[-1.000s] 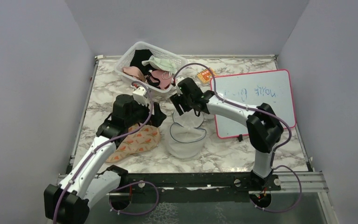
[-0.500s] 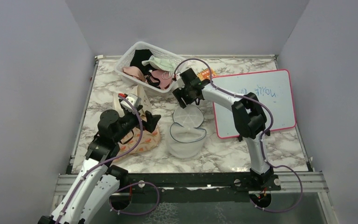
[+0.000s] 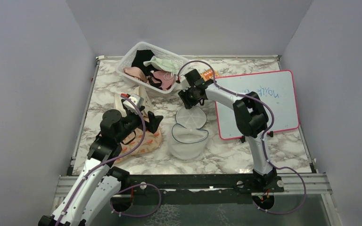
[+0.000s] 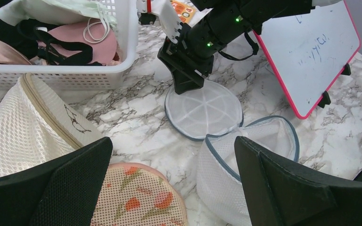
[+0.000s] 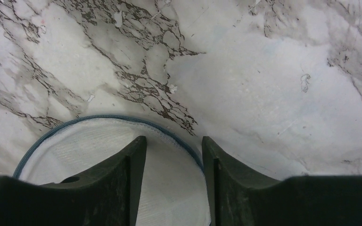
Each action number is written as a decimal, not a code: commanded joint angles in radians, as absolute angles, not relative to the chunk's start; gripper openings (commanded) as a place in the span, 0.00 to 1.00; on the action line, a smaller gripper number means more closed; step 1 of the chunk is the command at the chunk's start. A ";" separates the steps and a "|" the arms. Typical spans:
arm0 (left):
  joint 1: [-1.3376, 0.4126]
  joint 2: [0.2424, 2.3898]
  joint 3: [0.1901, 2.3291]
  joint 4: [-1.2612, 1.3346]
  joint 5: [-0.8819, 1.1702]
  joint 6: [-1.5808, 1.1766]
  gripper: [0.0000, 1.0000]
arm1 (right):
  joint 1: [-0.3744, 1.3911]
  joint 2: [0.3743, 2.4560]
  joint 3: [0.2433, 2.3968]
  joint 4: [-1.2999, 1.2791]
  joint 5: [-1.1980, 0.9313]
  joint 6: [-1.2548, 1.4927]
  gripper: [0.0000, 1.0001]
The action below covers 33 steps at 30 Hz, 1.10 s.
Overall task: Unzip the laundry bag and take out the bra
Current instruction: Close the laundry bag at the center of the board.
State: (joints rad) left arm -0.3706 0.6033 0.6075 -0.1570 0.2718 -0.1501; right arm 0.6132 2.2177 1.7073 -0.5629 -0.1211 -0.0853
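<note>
Laundry bag: the laundry bag stands mouth up on the marble table between the two arms. Its zip is undone and its round lid is folded back flat on the far side.
Inside the bag: only pale mesh shows through the mouth, and I can't make out the contents.
Right gripper: the right gripper points down over the lid's far edge, jaws partly apart. The blue-grey zip rim lies between them, and I see no pinch on it.
Left gripper: the left gripper is spread wide and holds nothing, hovering near the bag's left side.
Cut off: the cream mesh bag and the peach floral pouch both run under the left arm and out of that wrist view.
Basket: the white basket holds a heap of pink, black and pale green garments, too tangled to tell apart.
Writing: the whiteboard carries blue handwriting, upside down from above, that I can't read.
Packet: the print on the orange packet behind the right arm is too small to read.
Mark: there is a small dark line drawing on the cream bag's side.
</note>
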 commanded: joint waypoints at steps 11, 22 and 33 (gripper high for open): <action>-0.373 0.652 0.615 -0.131 0.251 -0.147 0.99 | 0.615 2.090 1.647 -0.494 -0.109 -0.123 0.07; -0.373 0.674 0.618 -0.136 0.244 -0.146 0.99 | 0.618 1.811 1.545 -0.495 -0.131 -0.100 0.01; -0.373 0.684 0.620 -0.135 0.248 -0.147 0.99 | 0.618 1.662 1.544 -0.505 -0.041 -0.138 0.01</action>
